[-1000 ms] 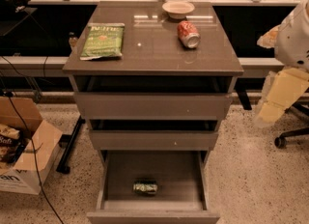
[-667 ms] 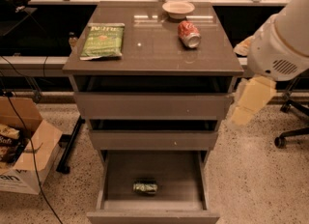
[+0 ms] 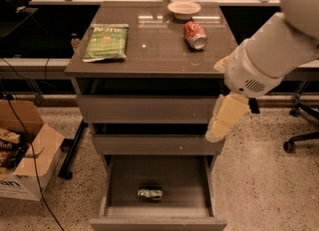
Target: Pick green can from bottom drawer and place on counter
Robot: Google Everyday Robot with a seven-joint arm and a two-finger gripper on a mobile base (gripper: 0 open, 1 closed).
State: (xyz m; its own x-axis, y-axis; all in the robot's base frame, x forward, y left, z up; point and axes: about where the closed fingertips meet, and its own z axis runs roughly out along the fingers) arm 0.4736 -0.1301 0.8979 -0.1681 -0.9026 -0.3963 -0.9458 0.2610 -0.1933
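The green can (image 3: 150, 193) lies on its side near the front of the open bottom drawer (image 3: 158, 222), which is pulled out at the foot of the cabinet. The counter (image 3: 154, 53) is the cabinet's glossy grey-brown top. My gripper (image 3: 215, 134) hangs pointing down at the cabinet's right front corner, a little higher than the counter. It is well above the can and to its right, and holds nothing that I can see. The white arm (image 3: 269, 56) reaches in from the upper right.
On the counter lie a red soda can (image 3: 195, 35), a flat green snack bag (image 3: 105, 41) and a pale bowl (image 3: 184, 9). A cardboard box (image 3: 25, 165) and cables sit on the floor at left. An office chair base (image 3: 299, 140) stands at right.
My arm has swung in from the right edge toward the left and lower, bringing the gripper to the cabinet's right front corner. The can and drawer have not moved.
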